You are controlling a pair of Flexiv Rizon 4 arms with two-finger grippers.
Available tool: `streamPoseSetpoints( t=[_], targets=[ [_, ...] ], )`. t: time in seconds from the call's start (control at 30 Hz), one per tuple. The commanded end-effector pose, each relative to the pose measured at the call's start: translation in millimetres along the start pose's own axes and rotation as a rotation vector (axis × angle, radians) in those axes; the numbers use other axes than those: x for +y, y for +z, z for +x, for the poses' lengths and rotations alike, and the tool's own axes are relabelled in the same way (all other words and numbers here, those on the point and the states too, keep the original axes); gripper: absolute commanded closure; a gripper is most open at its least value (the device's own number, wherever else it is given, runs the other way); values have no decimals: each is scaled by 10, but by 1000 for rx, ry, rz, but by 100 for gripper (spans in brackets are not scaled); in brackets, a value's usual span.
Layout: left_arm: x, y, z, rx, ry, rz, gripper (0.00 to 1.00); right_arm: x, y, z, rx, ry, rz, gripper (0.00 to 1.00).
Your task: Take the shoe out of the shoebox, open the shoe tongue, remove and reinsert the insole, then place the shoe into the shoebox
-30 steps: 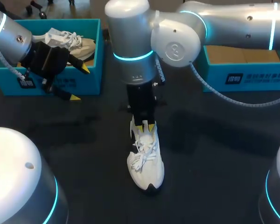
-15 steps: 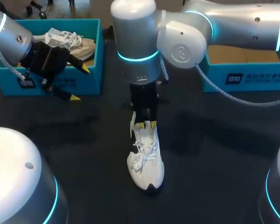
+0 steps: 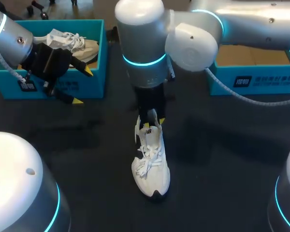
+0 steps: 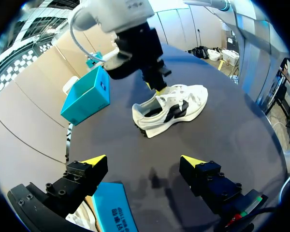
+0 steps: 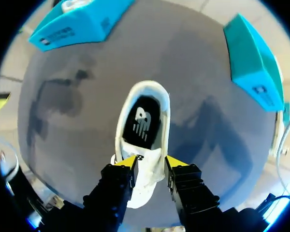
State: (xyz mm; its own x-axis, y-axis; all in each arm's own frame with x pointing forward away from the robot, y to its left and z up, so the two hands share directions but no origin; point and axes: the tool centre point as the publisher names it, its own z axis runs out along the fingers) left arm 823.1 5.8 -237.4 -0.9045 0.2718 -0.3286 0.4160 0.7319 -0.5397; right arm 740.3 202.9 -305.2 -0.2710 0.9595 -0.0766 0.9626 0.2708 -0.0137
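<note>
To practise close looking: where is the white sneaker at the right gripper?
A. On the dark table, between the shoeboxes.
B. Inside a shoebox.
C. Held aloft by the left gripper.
A: the white sneaker rests on the table between the left shoebox and right shoebox, right gripper at its tongue.

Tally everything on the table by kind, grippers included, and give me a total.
White shoes: 2, the table shoe and the boxed shoe.
Teal shoeboxes: 2, the left shoebox and the right shoebox.
Grippers: 2, the left gripper and the right gripper.
Total: 6.
</note>
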Motion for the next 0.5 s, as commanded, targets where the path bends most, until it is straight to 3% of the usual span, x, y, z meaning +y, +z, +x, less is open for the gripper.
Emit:
streamPoseSetpoints(
  t=[0.03, 0.1, 0.13, 0.17, 0.5],
  targets=[
    [-3, -3, 4, 1, 0, -3, 0, 9, -190, -28, -21, -203, -103, 59],
    [-3, -3, 4, 1, 0, -3, 0, 66, -251, -14, 0, -311, -144, 59],
    [-3, -3, 4, 1, 0, -3, 0, 95, -272, -8, 4, -327, -147, 54],
    [-3, -3, 4, 1, 0, -3, 0, 116, -298, -15, 2, -315, -164, 0],
    [-3, -3, 4, 1, 0, -3, 0, 116, -298, -15, 2, -315, -164, 0]
  ],
)
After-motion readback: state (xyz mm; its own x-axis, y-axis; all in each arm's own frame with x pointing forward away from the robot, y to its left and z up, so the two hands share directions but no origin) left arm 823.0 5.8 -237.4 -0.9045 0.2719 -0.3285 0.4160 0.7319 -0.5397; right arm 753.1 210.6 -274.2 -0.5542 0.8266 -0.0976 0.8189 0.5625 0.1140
